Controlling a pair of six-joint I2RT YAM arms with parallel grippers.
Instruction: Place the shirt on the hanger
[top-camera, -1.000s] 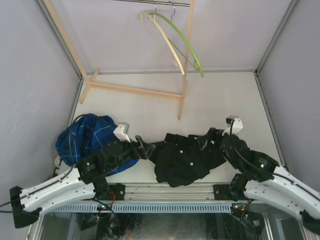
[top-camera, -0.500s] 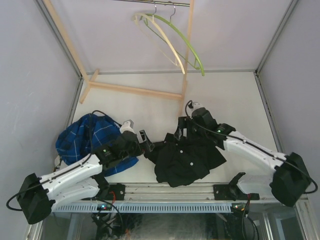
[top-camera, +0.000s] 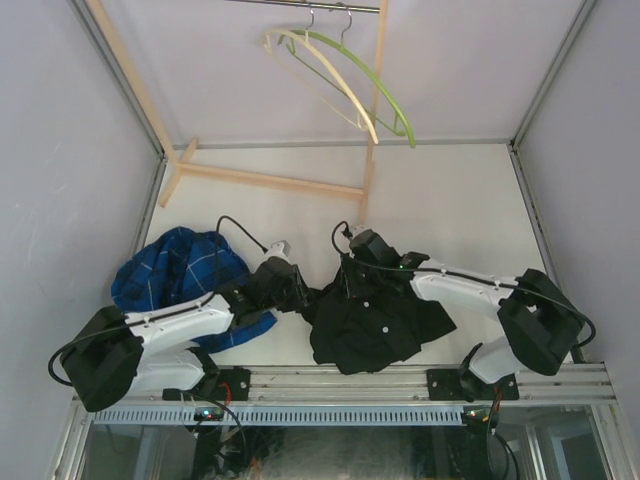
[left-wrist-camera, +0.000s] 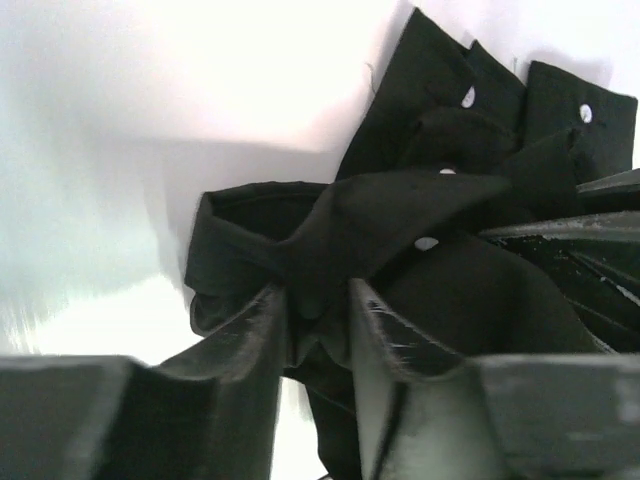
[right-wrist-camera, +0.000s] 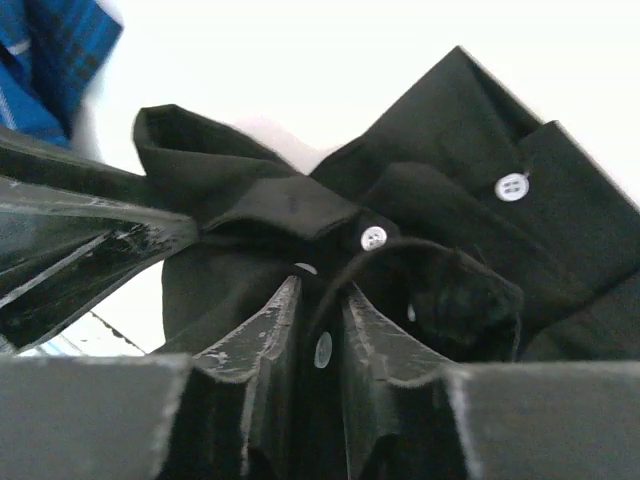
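Note:
The black shirt (top-camera: 375, 320) lies crumpled on the table near the front edge. My left gripper (top-camera: 300, 290) is at its left edge, and in the left wrist view the gripper (left-wrist-camera: 318, 300) is shut on a fold of the shirt (left-wrist-camera: 400, 210). My right gripper (top-camera: 345, 278) is at the shirt's upper left, close to the left one. In the right wrist view it (right-wrist-camera: 322, 292) is shut on the shirt (right-wrist-camera: 460, 150), with a pale button between the fingers. The lime-green hanger (top-camera: 385, 95) hangs from the rail at the back, far from both grippers.
A cream hanger (top-camera: 325, 72) hangs beside the green one. A wooden rack frame (top-camera: 270, 180) stands at the back of the table. A blue plaid shirt (top-camera: 175, 275) is heaped at the left, under my left arm. Grey walls close both sides.
Both arms reached forward to the shirt's upper-left edge, the right swinging in from the right. Both grippers closed from open onto the fabric. The hangers swung slightly.

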